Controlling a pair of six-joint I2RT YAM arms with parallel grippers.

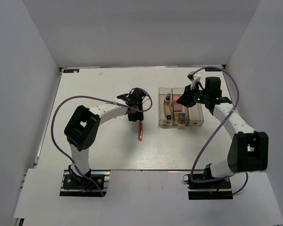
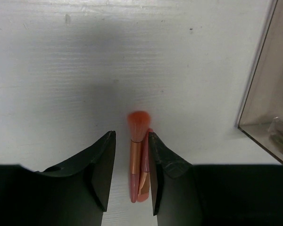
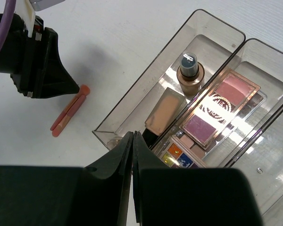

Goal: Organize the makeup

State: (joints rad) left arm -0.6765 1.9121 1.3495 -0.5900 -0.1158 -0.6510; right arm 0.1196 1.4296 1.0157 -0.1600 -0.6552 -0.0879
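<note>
grabbing the pink brush (image 2: 136, 160)
left gripper (image 2: 131, 141) sits narrow around it, low middle of frame, not squeezing yet; next: pinch, lift. right gripper (image 3: 132, 146) is closed, empty.

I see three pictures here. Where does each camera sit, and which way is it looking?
Top: fixed above and behind the arms, looking down on the table; both arms show whole, with left claw and right claw.
Left wrist: on the left arm, looking down past its own fingers at the pink brushes.
Right wrist: on the right arm, looking over the shut right claw at the box.
Shared: both wrist views show the brushes and the box.
</note>
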